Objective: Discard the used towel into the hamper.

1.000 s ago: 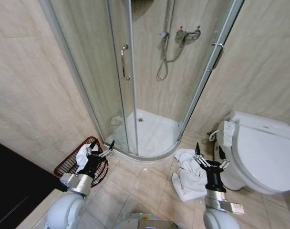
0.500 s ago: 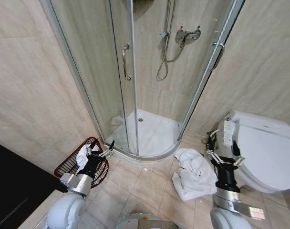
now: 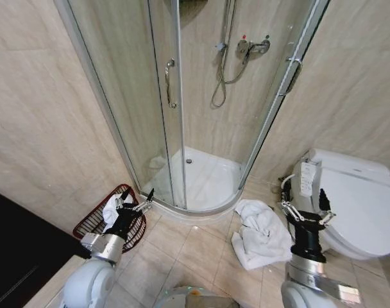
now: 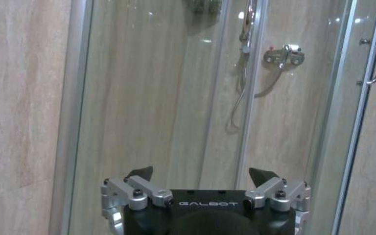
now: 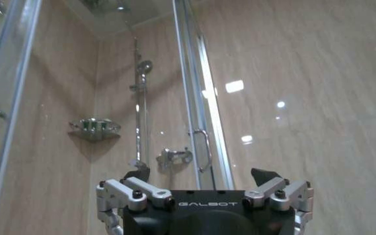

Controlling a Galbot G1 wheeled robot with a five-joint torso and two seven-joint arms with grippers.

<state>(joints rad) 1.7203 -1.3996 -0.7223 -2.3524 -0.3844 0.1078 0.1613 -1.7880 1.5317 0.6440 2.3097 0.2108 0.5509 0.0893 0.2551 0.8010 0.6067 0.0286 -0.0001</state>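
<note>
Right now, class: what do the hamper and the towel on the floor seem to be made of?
Hamper: apparently coated metal wire, since it has thin dark reddish-brown bars with open gaps.
Towel: soft white cloth, probably terry, lying crumpled in thick folds on the tiles.

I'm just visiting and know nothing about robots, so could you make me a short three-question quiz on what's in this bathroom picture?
1. True or false: the white towel lies on the floor between the shower tray and the toilet.
2. Which claw is over the hamper? A) left claw B) right claw
3. Fill in: both claws are ____ (open/shut).

Key: 1 true. 2 A; a white cloth already sits in the hamper, and the right claw is raised beside the toilet. 3 open, and neither holds anything.
</note>
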